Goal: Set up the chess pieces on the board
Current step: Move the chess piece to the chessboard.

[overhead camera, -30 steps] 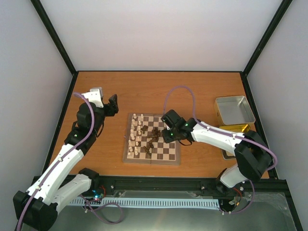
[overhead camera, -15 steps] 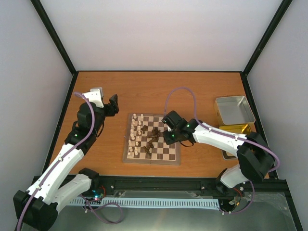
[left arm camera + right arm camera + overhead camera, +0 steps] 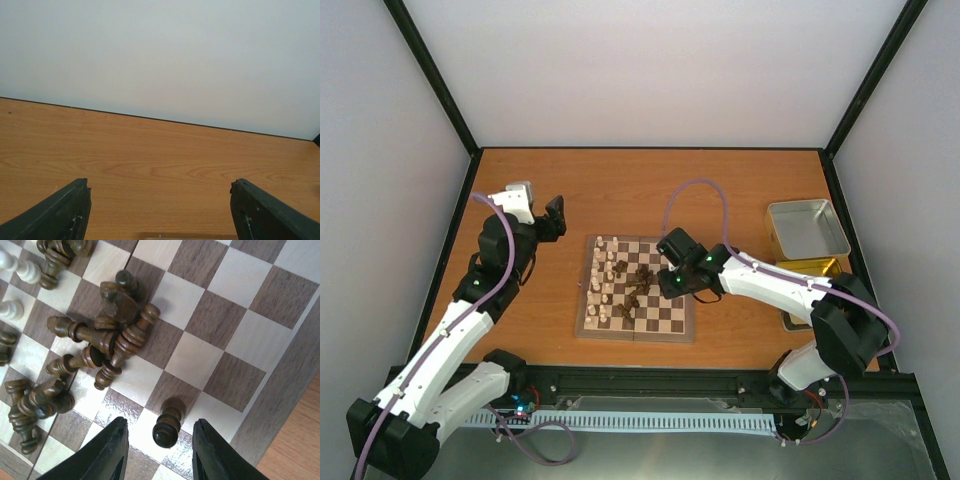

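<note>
The board [image 3: 660, 318] lies mid-table, with cream chessmen standing along its left columns. Dark brown chess pieces [image 3: 112, 337] lie tumbled in heaps near the board's middle [image 3: 642, 282]. One dark pawn [image 3: 168, 425] stands upright on a dark square near the board's right edge. My right gripper [image 3: 160, 440] hovers just above that pawn, open, its fingers clear of it on both sides. My left gripper [image 3: 556, 215] is held up off the table to the left of the board, open with nothing between its fingers [image 3: 60, 212].
A metal tray [image 3: 807, 228] sits at the table's right side, with a gold-coloured box [image 3: 808, 267] just in front of it. The board's brown border [image 3: 285, 390] and bare table lie right of the pawn.
My right gripper has opened and let go of the dark pawn, which now stands on its own. The left arm has not moved.
</note>
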### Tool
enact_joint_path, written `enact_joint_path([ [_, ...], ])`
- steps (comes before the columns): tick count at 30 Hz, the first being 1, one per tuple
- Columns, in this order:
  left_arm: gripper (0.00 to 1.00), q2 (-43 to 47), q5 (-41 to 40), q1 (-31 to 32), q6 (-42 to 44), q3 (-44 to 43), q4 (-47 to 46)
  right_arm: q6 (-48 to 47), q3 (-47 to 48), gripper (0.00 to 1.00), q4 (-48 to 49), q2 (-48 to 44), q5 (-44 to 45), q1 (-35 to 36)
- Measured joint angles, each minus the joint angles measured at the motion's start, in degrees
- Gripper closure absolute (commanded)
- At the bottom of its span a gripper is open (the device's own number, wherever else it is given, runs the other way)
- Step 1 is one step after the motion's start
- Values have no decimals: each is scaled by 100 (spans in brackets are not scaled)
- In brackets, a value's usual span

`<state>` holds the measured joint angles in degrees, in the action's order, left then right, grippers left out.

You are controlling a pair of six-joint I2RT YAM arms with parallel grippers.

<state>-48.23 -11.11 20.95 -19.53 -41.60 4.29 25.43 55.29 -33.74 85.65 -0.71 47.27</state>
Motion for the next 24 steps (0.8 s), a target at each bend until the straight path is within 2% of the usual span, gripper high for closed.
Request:
enact_joint_path([
  [12,22,79,0,0,-35,22,0,160,210,66,-92,227,103,0],
  [24,22,96,0,2,-52,57,0,197,210,76,-131,310,96,0],
])
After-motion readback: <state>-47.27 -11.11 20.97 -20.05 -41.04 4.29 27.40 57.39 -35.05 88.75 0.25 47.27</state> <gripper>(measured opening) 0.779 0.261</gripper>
